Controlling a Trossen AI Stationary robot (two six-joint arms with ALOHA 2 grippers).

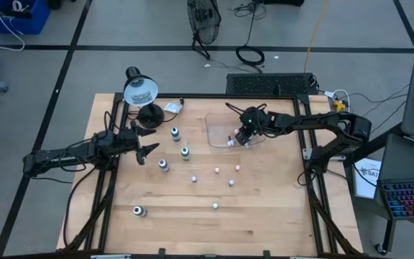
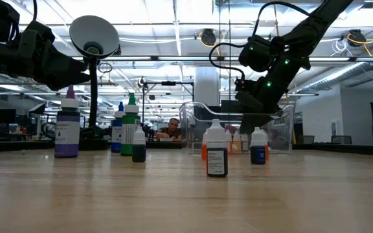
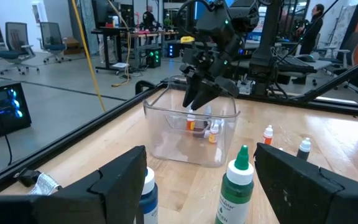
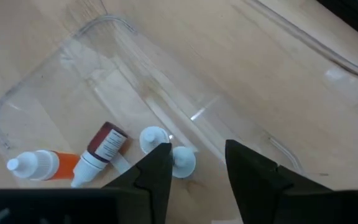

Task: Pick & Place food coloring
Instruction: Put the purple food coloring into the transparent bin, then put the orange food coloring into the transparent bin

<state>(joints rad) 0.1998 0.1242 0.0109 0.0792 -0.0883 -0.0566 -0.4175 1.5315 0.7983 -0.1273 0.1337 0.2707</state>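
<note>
Big wooden worktop first, with a desk lamp parked at the far left corner.

Next down in size: clear plastic tray sitting toward the far middle of the worktop, open on top. Inside, seen through the right wrist camera: one orange bottle lying on its side, a dark red bottle also lying down just beside it, and two whitish caps close together right under the fingertips. Left wrist view shows the same little cluster of orange and white bottles against the tray's far wall.

Right hand hanging over the tray's right part, pointing down into it, fingers spread with a gap between them, pinching nothing, tips just above the two caps.

Left hand out at the left side of the worktop, well apart from the tray, fingers wide apart and empty.

Rest of the food coloring loose on the worktop: blue-topped bottle, green-topped bottle, a purple one near the left hand, one more down by the near left. Then tiny white ones scattered in the middle, between the tray and the near edge.
</note>
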